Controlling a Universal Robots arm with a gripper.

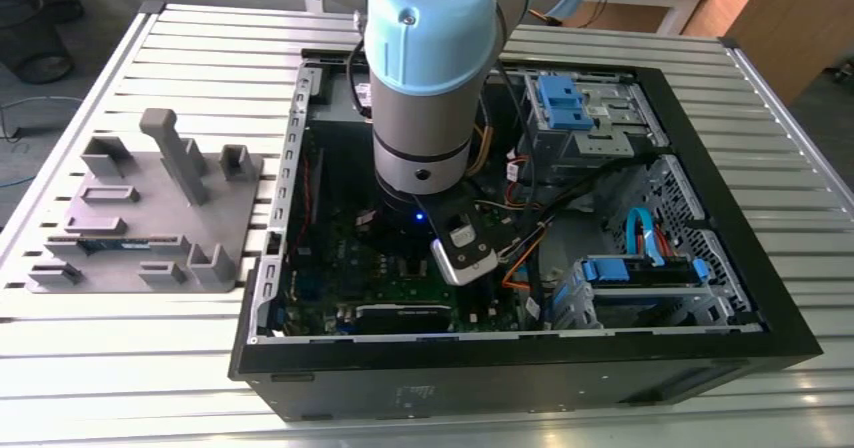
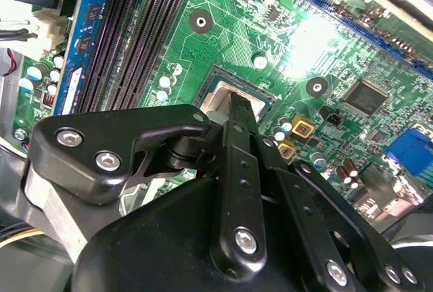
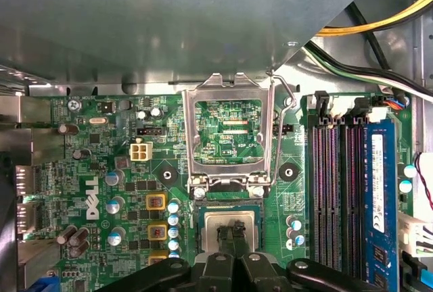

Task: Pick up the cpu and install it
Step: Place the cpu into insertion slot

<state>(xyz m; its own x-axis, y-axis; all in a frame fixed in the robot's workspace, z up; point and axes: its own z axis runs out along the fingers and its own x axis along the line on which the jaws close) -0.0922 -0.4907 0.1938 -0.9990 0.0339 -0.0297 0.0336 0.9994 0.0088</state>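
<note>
Reaching into the open computer case [image 1: 534, 388] on the table [image 1: 214, 38], the claw [image 3: 230, 230] is standing directly over the socket [image 3: 197, 234], its fingers drawn together and gripping nothing. The cpu [image 3: 211, 228] is lying flat inside the socket, beneath the fingertips. The load plate [image 3: 191, 136] is standing hinged open beside the socket.

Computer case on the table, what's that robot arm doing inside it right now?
The robot arm reaches down into the open computer case. Its gripper is directly over the processor socket on the green motherboard. The cpu lies at the socket under the gripper tip. The socket's metal retention frame is flipped open. Whether the chip is fully seated cannot be told.
</note>
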